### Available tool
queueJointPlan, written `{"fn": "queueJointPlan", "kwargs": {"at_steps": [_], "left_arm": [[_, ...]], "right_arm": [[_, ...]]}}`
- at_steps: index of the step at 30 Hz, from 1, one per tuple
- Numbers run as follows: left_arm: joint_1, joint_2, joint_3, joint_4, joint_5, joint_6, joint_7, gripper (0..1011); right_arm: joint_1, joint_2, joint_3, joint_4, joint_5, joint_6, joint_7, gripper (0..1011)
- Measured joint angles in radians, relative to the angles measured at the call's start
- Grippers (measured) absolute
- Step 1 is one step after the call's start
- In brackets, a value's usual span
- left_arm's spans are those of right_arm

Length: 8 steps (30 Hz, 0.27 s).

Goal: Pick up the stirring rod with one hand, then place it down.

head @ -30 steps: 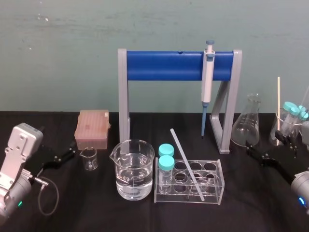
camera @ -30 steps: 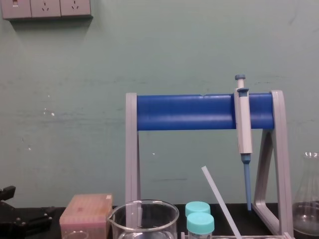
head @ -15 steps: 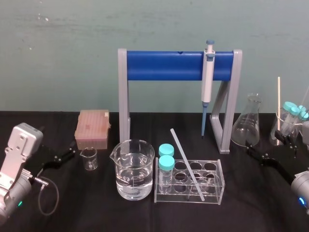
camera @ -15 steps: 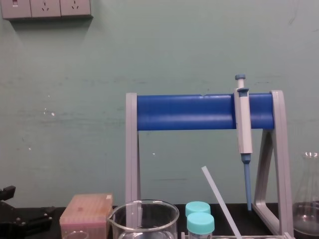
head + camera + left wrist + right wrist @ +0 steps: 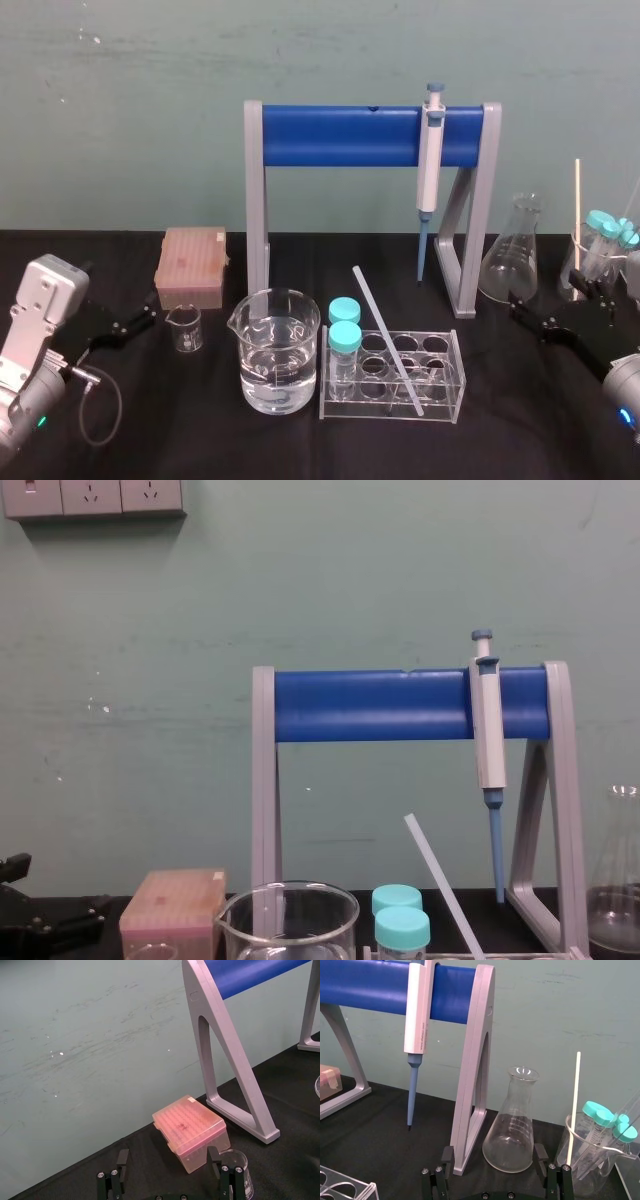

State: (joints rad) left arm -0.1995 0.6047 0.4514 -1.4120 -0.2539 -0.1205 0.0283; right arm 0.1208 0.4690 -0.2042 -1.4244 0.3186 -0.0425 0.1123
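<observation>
Chest view crops the pipette stand (image 5: 410, 705) base, the water beaker (image 5: 290, 905) and the stirring rod's (image 5: 381, 325) lower end. Left gripper (image 5: 167, 1156) faces the pink tip box (image 5: 190, 1130), right gripper (image 5: 493, 1154) the conical flask (image 5: 512, 1130); fingers apart on both. Rod is thin, straight, translucent whitish, leaning tilted in the clear test-tube rack (image 5: 385, 407); I cannot tell which well.

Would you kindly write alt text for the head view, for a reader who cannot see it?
A glass stirring rod leans slanted in a clear tube rack mid-table, beside a beaker of clear liquid. The left gripper and right gripper sit open at either side, well away from it. Behind, a pipette hangs from a blue stand.
</observation>
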Motion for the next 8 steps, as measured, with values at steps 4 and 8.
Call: {"fn": "queueJointPlan", "kwargs": {"at_steps": [4,8], "left_arm": [[0.000,0.000,0.000,0.000,0.000,0.000,0.000,1000],[0.000,0.000,0.000,0.000,0.000,0.000,0.000,1000]], "right_arm": [[0.000,0.000,0.000,0.000,0.000,0.000,0.000,1003],[0.000,0.000,0.000,0.000,0.000,0.000,0.000,1003]]}}
